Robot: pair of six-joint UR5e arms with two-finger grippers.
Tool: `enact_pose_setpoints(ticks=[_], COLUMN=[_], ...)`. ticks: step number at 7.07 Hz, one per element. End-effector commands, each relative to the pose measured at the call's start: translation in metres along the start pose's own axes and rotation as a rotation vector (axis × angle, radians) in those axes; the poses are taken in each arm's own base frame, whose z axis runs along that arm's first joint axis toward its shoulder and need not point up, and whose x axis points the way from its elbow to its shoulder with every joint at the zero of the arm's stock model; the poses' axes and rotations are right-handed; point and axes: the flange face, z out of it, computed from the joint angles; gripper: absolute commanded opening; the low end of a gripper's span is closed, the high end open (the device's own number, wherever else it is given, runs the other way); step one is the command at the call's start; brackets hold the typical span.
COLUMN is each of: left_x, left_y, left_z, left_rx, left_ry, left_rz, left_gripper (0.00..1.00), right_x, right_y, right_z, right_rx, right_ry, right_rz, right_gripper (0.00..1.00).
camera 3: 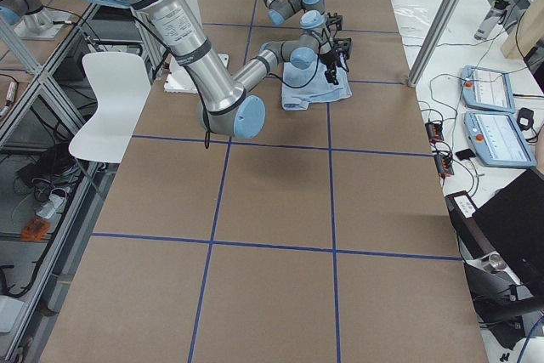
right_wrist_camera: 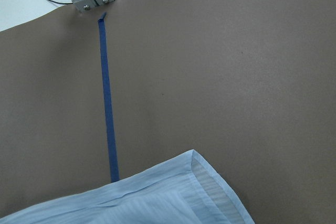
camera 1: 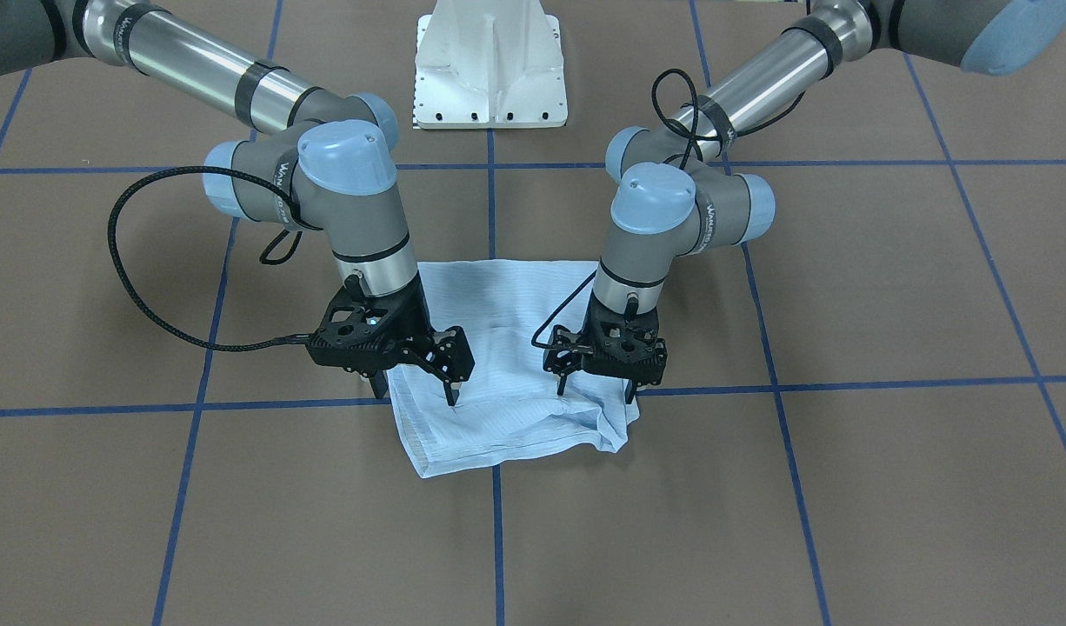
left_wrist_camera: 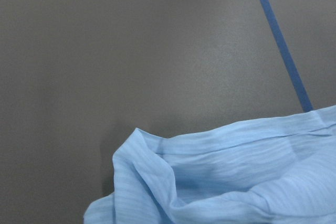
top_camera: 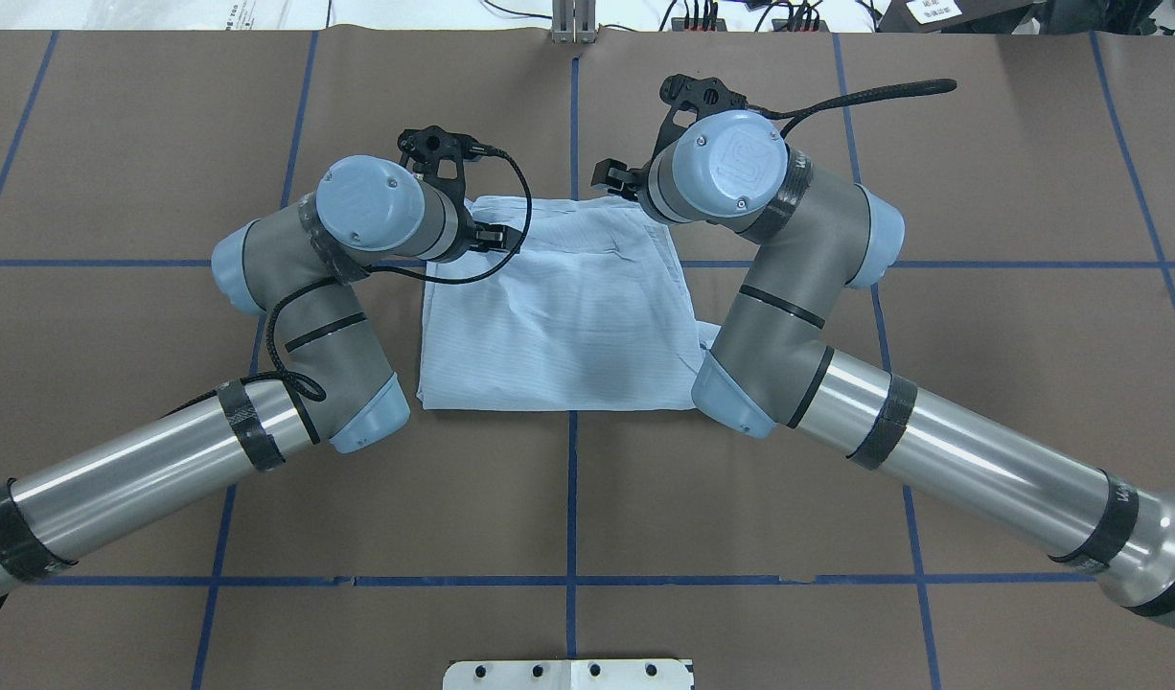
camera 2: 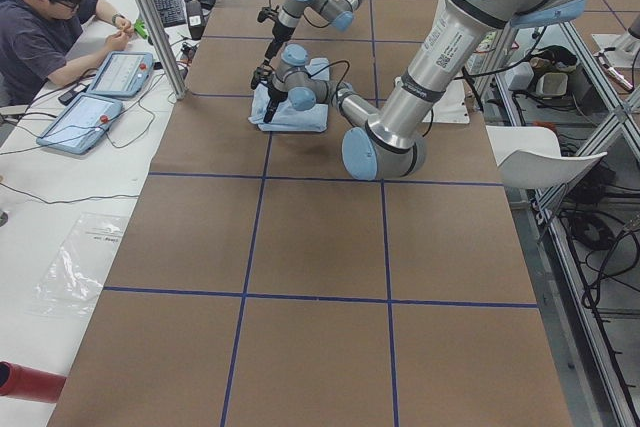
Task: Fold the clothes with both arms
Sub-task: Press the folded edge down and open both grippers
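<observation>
Shirt [camera 1: 507, 348]: pale blue, fine-striped, folded to a rough square at the centre of the table [camera 1: 846, 487], over a crossing of blue tape [camera 1: 496, 539].
Right gripper [camera 1: 416, 393]: fingers wide, pointing down, at the shirt's 8 o'clock in the front view, straddling its edge.
Left gripper [camera 1: 596, 389]: fingers wide, at 4 o'clock, over a rumpled corner.
White wrist lettering [camera 1: 283, 184]: too small to read.

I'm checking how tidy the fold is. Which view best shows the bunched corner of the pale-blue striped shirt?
The left wrist view: it shows the pale-blue striped shirt's bunched corner close up, creases clear. The front-facing view shows it small by the left tool; overhead, the left arm covers it; side views are too distant.
</observation>
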Motion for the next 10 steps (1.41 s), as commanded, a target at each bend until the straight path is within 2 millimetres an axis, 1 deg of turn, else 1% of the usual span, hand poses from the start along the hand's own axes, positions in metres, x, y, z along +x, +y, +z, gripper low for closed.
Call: enact_pose_setpoints(ticks=[1, 2, 3, 4, 5, 6, 8, 9, 10], left_x=[-0.002, -0.001, 0.002, 0.003, -0.006, -0.009, -0.009, -0.005, -0.004], left_y=[-0.001, -0.01, -0.018, -0.022, -0.024, -0.029, -0.029, -0.03, -0.038], left_z=[0.009, 0.021, 0.028, 0.029, 0.035, 0.035, 0.035, 0.032, 0.02], left_rx=[0.007, 0.04, 0.064, 0.074, 0.085, 0.138, 0.14, 0.138, 0.132], left_ry=[-0.026, -0.072, -0.099, -0.107, -0.131, -0.159, -0.158, -0.148, -0.123], left_rz=[0.043, 0.032, -0.012, -0.063, -0.092, -0.117, -0.127, -0.127, -0.121], left_gripper=[1.0, 1.0, 1.0, 1.0, 1.0, 1.0, 1.0, 1.0, 1.0], right_x=[0.003, 0.003, 0.003, 0.004, 0.006, 0.009, 0.009, 0.007, 0.008], right_y=[0.0, 0.0, -0.001, -0.001, 0.001, 0.001, 0.002, 0.002, 0.001], right_z=[0.001, 0.001, 0.002, 0.003, 0.005, 0.007, 0.007, 0.005, 0.005], right_rx=[0.0, 0.001, 0.002, 0.004, 0.001, 0.0, 0.0, -0.003, -0.004], right_ry=[0.004, 0.006, 0.007, 0.009, 0.015, 0.019, 0.018, 0.011, 0.017], right_rz=[-0.002, -0.002, 0.0, 0.0, -0.003, -0.001, 0.0, -0.004, -0.008], right_gripper=[1.0, 1.0, 1.0, 1.0, 1.0, 1.0, 1.0, 1.0, 1.0])
